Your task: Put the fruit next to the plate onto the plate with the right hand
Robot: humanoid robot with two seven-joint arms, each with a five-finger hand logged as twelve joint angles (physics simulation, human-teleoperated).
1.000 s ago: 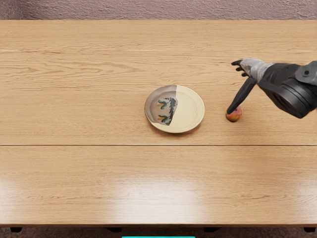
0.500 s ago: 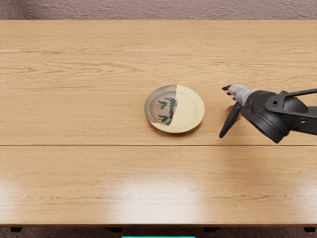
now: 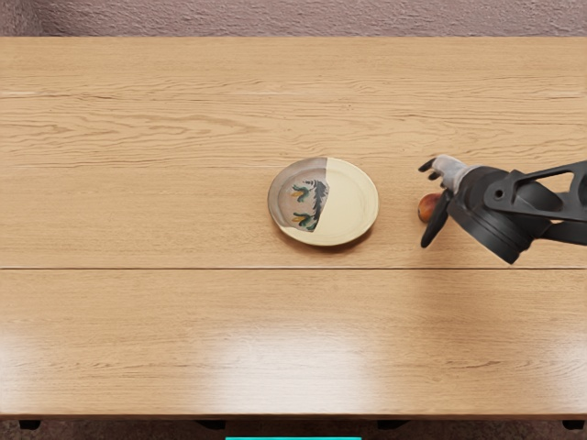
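Right hand point(image 3: 444, 191), spread, flanks fruit point(image 3: 427, 207).

Right arm point(image 3: 541, 206) reaches in from the right edge, its bulky dark wrist angled toward the middle. Right hand point(image 3: 447, 181) hangs low over the table, palm leftward, thumb point(image 3: 435, 223) stretched straight down-left, fingers point(image 3: 429, 167) loosely spread above it, gripping nothing.

I'm looking at a table point(image 3: 183, 312) of varnished wood, its grain showing and its near planks gleaming glossily. The plate point(image 3: 358, 197) is looking like glazed ceramic, smooth and faintly shiny. The fruit point(image 3: 427, 207) is showing a smooth skin. The right hand point(image 3: 443, 186) is reading as matt grey, its forearm casing point(image 3: 500, 215) as dark satin plastic. The wall point(image 3: 275, 16) behind is looking rough.
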